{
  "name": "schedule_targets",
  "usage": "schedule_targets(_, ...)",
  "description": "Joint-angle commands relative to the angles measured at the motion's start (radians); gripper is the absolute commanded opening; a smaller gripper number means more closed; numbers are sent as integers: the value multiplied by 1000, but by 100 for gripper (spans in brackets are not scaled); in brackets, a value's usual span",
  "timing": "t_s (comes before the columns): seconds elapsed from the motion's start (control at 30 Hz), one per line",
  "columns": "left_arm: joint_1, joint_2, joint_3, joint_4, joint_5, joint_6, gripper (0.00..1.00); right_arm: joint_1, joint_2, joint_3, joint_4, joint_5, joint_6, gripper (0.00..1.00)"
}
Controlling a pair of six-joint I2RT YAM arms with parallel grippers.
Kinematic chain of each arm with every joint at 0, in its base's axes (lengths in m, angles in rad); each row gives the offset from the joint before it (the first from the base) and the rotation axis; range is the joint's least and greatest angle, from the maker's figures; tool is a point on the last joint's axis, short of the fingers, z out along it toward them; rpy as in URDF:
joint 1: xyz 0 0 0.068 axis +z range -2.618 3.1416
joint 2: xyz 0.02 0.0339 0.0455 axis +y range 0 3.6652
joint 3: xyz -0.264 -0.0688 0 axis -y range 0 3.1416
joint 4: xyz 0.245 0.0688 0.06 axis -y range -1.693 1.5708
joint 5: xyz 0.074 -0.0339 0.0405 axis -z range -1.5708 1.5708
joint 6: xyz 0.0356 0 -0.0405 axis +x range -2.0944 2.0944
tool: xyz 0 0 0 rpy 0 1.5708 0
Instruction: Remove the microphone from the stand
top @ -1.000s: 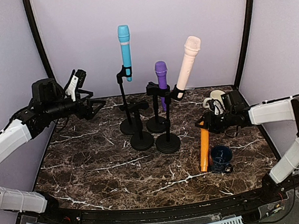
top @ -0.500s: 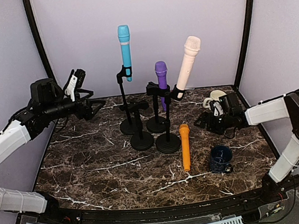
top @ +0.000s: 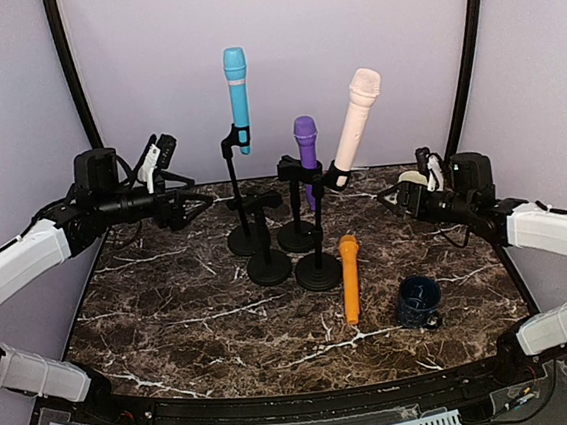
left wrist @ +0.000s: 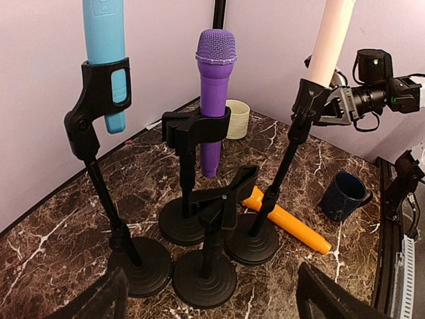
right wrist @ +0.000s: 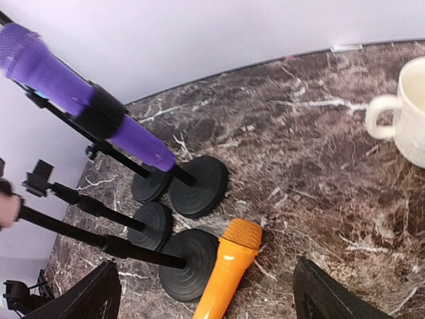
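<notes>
My left gripper (top: 190,203) and right gripper (top: 401,201) hang released. Purple microphone (top: 306,145) behind the empty stand (top: 268,264) looks light, stiff, slick; I'd pinch mid-barrel.

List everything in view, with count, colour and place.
blue microphone: 1, blue, clipped in back-left stand
purple microphone: 1, purple, clipped in middle stand
cream microphone: 1, cream, tilted in right stand
orange microphone: 1, orange, lying on table beside stands
microphone stands: 4, black, clustered mid-table, one empty
dark blue mug: 1, dark blue, right of orange microphone
cream mug: 1, cream, back right
table: 1, dark marble, underneath
left gripper: 1, black, open, left of stands
right gripper: 1, black, open, back right
</notes>
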Motion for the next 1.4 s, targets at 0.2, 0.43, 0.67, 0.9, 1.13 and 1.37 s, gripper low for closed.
schedule_targets(0.2,14,207,230,21,-27,-72,90,145,-224,70,25,-41,-132,94)
schedule_targets(0.43,43,402,424,34,-44,-54,77,209,-304,43,89,-68,-131,94)
schedule_targets(0.67,65,522,470,124,85,-61,64,214,-373,0,84,-73,-136,94)
schedule_targets(0.9,65,577,497,185,188,-41,54,214,-377,-11,78,-62,-144,95)
schedule_targets(1.13,65,619,538,180,178,-29,39,214,-374,-10,79,-58,-135,94)
schedule_targets(1.37,65,643,553,172,146,-9,38,214,-385,-8,70,-58,-130,94)
